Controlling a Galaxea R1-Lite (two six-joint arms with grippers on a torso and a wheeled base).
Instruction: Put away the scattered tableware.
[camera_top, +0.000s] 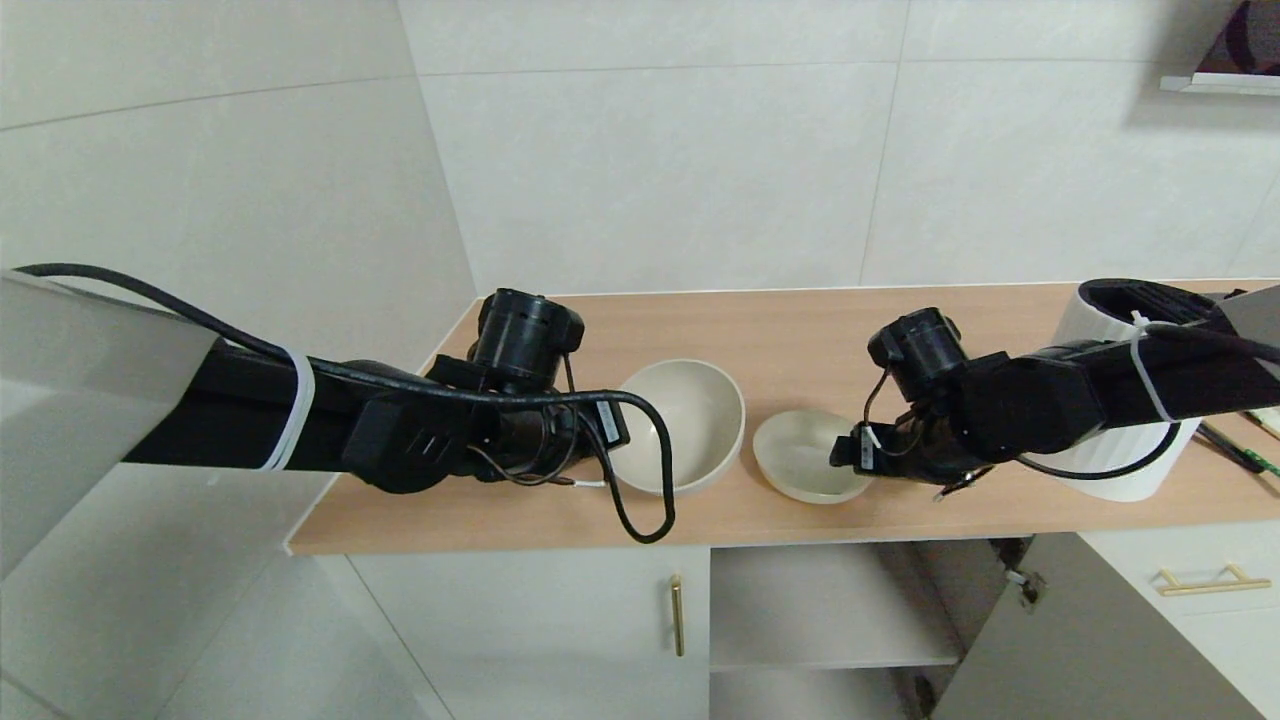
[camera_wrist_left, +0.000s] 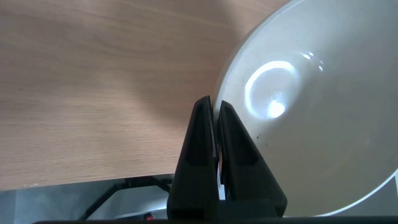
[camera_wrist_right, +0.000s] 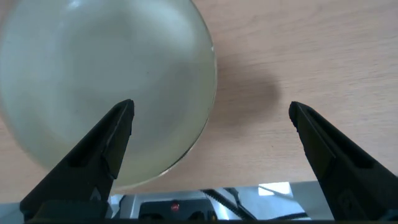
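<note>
Two cream bowls sit on the wooden countertop (camera_top: 800, 330). The large bowl (camera_top: 690, 415) stands left of centre. My left gripper (camera_wrist_left: 214, 107) is shut on the rim of this large bowl (camera_wrist_left: 323, 124), one finger inside and one outside, at the bowl's left side. The small shallow bowl (camera_top: 800, 455) lies just right of it, near the front edge. My right gripper (camera_wrist_right: 211, 109) hangs open at the right side of the small bowl (camera_wrist_right: 106, 68), one finger over the bowl and the other over bare wood. In the head view the right gripper (camera_top: 850, 455) is at that bowl's right rim.
A white ribbed container (camera_top: 1120, 485) stands on the counter at the right, behind my right arm. Below the counter a cabinet door (camera_top: 1080, 640) hangs open, showing a white shelf (camera_top: 820, 600). The closed door beside it has a gold handle (camera_top: 677, 615). Tiled wall runs behind.
</note>
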